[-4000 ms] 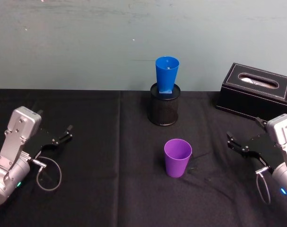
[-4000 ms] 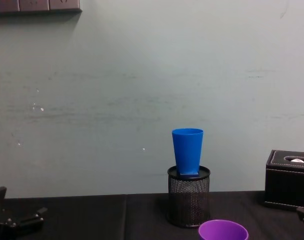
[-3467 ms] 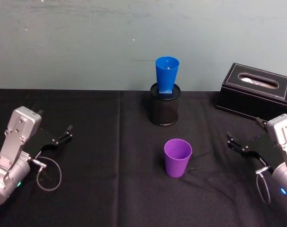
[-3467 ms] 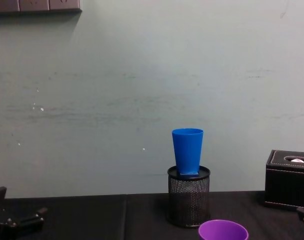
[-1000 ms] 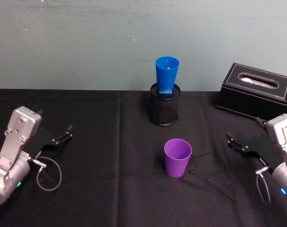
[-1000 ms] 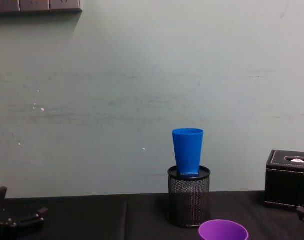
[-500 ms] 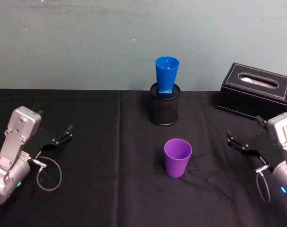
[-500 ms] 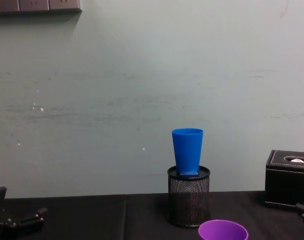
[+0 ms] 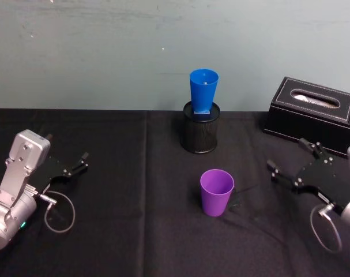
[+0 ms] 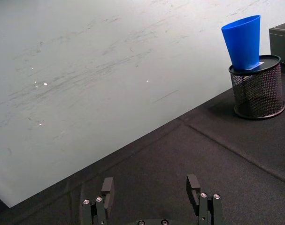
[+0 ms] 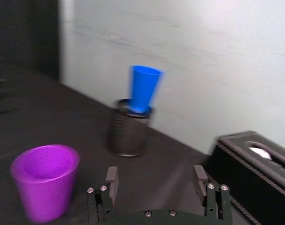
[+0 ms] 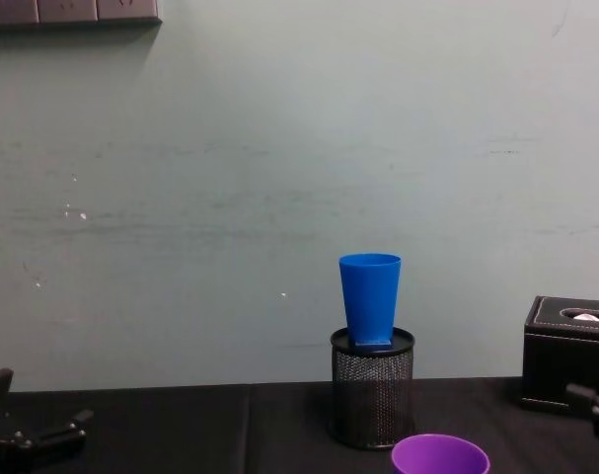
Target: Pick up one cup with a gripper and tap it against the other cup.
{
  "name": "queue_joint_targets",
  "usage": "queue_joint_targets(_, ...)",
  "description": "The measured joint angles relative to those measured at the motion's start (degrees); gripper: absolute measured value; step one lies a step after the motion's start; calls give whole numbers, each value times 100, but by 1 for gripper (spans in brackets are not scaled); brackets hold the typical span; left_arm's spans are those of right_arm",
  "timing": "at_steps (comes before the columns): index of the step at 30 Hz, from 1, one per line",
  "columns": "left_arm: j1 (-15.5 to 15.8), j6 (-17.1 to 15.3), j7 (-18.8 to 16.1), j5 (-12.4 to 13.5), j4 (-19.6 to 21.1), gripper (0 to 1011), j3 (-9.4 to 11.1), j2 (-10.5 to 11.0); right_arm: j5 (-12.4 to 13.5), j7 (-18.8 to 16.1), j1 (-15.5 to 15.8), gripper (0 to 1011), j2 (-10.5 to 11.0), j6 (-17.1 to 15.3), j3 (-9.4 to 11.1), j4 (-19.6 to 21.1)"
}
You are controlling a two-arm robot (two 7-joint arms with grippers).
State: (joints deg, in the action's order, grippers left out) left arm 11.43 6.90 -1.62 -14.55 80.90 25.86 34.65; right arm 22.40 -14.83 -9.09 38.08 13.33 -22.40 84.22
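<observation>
Right gripper (image 9: pixel 285 153): fingers spread wide, nothing between them, low over the black tablecloth (image 9: pixel 134 219). Purple cup (image 9: pixel 216 192): upright on the cloth, to this gripper's left, near but apart from it. Blue cup (image 9: pixel 203 90): ahead of the gripper and further left, upright, base standing on the flat, closed top of the mesh pen holder (image 9: pixel 199 135). Black tissue box (image 9: pixel 313 115): just beyond the gripper, toward the wall. Left gripper (image 9: pixel 81 161): fingers apart, empty, parked well left of both cups.

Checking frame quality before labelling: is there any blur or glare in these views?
Right wrist view: motion smear softens the purple cup and blue cup; the right gripper is crisp. Left wrist view: wall nearly washed out white. Head and chest views: even light, no glare.
</observation>
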Motion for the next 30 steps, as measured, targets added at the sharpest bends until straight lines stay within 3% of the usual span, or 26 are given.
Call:
queue_joint_targets(6,0,0,0,0,0,1011,0,0,601,-1330,35,1003,333,231,8,-151)
queue_joint_targets(7,0,0,0,0,0,1011,0,0,781,-1715,30,1003,389,274,-1,-219)
queue_joint_targets(12,0,0,0,0,0,1011,0,0,1224,-2811,-63,1003,434,313,-98,-491)
queue_joint_targets(19,0,0,0,0,0,1011,0,0,1410,-3494,-372,1003,167,122,-255,-869)
queue_joint_targets(30,0,0,0,0,0,1011,0,0,1242,-3875,-985,1003,-249,-97,-564,-1490)
